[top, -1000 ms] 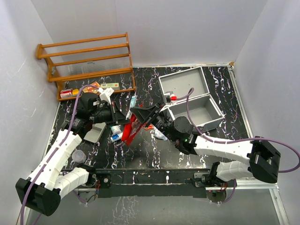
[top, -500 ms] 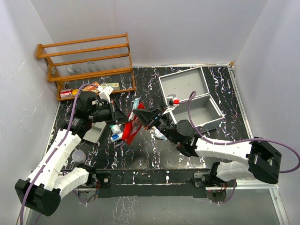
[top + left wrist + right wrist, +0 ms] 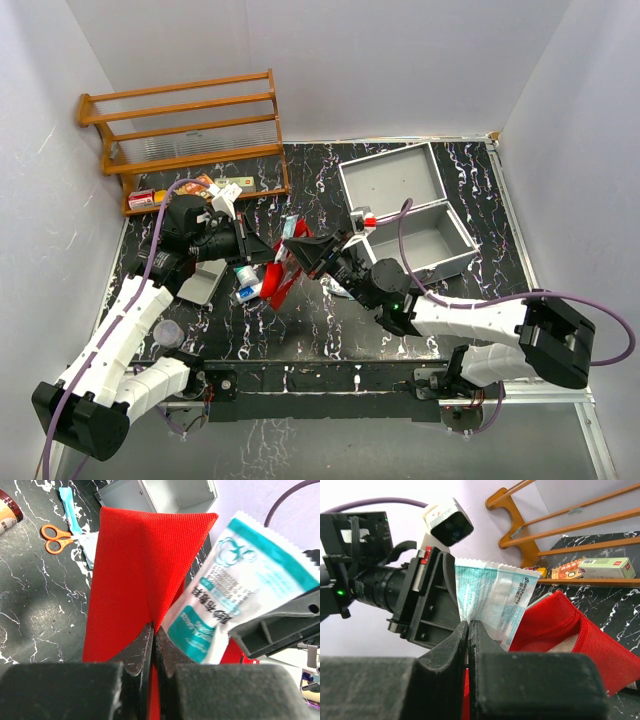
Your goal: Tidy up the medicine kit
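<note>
Red mesh pinched flat in the left claw (image 3: pixel 154 630), clenched on a fold of the pouch (image 3: pixel 135 565) and holding it up like a tent. Opposite, right claw (image 3: pixel 468 625) clamped on the lower edge of a teal-and-white sachet (image 3: pixel 490 597), raised just beside the red fabric at the pouch mouth. Cannot tell whether any corner sits inside.

Looks like the packing step: loading loose supplies into the pouch, presumably for stowing afterwards. Next calls for spreading the mouth, sliding the sachet down past the rim, and letting go only once seated. Thin and floppy, so likely to buckle; soft mesh, so apt to collapse and block the way.

Further out, orange scissors (image 3: pixel 56 534) lying flat on the counter (image 3: pixel 310 320), near a pale blue strip. Kit (image 3: pixel 390 180) at the right rear, lid thrown back, grey insides showing, well apart from the pouch. More small packets scattered between the arms, too small to name.

Black counter veined with white. Wooden rack (image 3: pixel 185 130) at the left rear, small boxes (image 3: pixel 232 183) beneath it. Plain white walls (image 3: pixel 400 60) on three sides.
</note>
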